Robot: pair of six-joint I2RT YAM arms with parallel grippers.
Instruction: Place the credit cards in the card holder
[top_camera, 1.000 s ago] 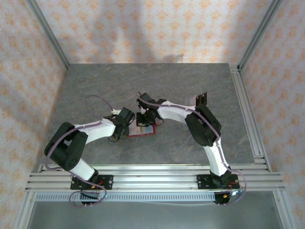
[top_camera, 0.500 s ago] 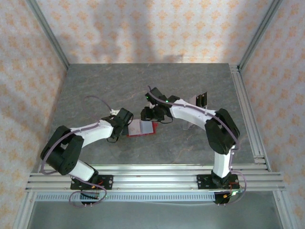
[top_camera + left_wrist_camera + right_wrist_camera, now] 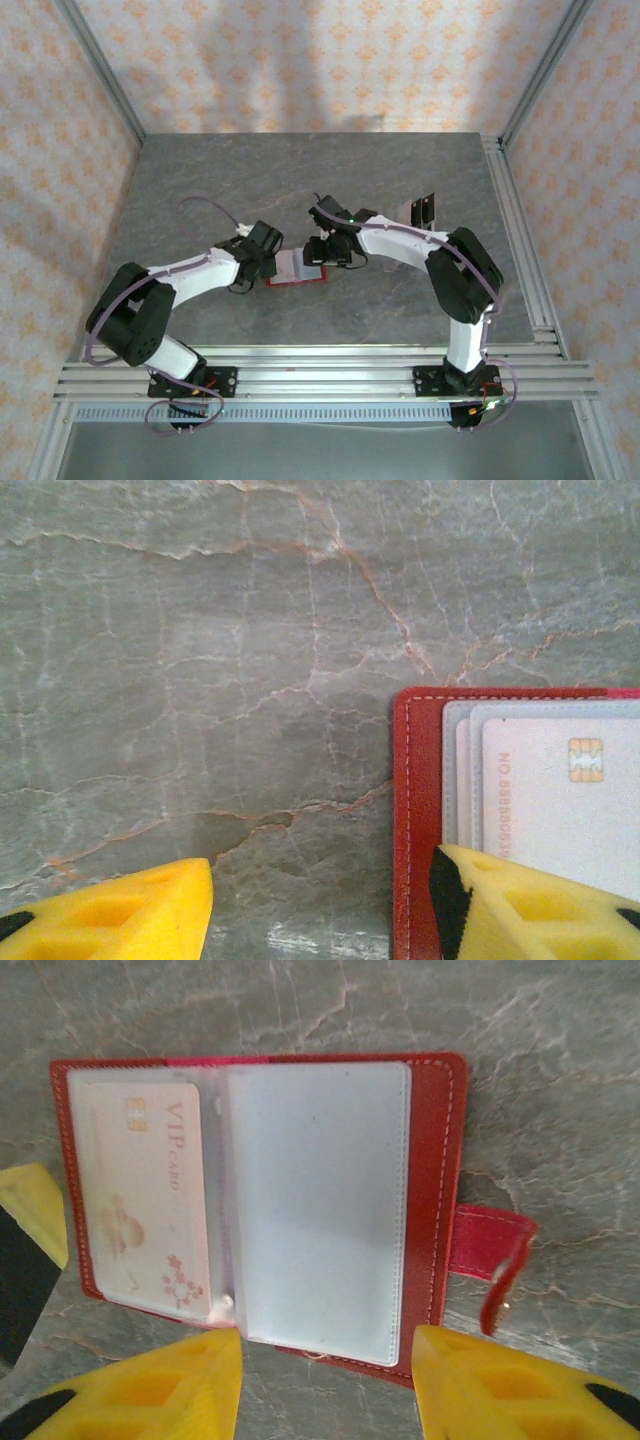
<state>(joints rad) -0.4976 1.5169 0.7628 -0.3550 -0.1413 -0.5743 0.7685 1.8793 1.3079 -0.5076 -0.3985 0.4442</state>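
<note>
The red card holder (image 3: 296,270) lies open on the table between both grippers, its pale sleeves up. A pale pink VIP credit card (image 3: 140,1200) sits in its left pocket; in the left wrist view this card (image 3: 565,800) shows its chip. The snap tab (image 3: 495,1250) sticks out on the right. My left gripper (image 3: 320,880) is open, and its right finger (image 3: 520,900) rests on the holder's stitched edge (image 3: 415,810). My right gripper (image 3: 325,1360) is open at the holder's near edge, nothing between its fingers. More dark credit cards (image 3: 424,208) lie behind the right arm.
The grey marble table (image 3: 200,180) stretches bare to the back and left. An aluminium rail (image 3: 520,240) runs along the right edge, and patterned walls close in the sides. The left gripper's finger (image 3: 30,1250) shows beside the holder's left edge in the right wrist view.
My right gripper has opened, pulled off the card holder toward the back right, then come back beside it. The holder's pale inside now shows. The left gripper has stayed in place.
</note>
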